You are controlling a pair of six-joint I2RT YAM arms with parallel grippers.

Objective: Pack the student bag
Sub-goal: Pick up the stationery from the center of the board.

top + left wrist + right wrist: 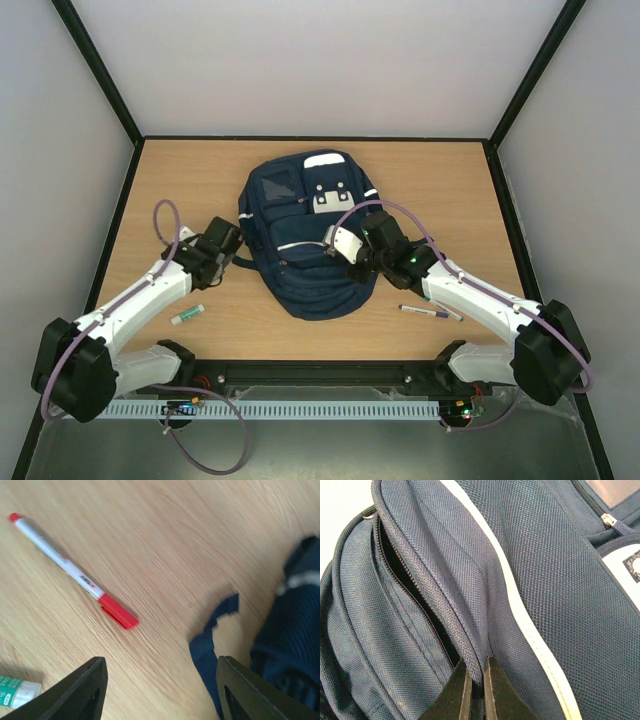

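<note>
Right gripper [476,682] pinching student bag [555,595] flap by open zipper [406,577]; left gripper [160,667] gaping empty, left of student bag; red marker [75,572] print unreadable.

table [450,190]: light wood-grain top, thin black edging along back and sides
back wall [320,60]: plain off-white panel
side walls [50,150]: same pale panels, left and right
frame struts [100,72]: black, running up from the table's back corners
light: even, diffuse, soft shadows
</note>
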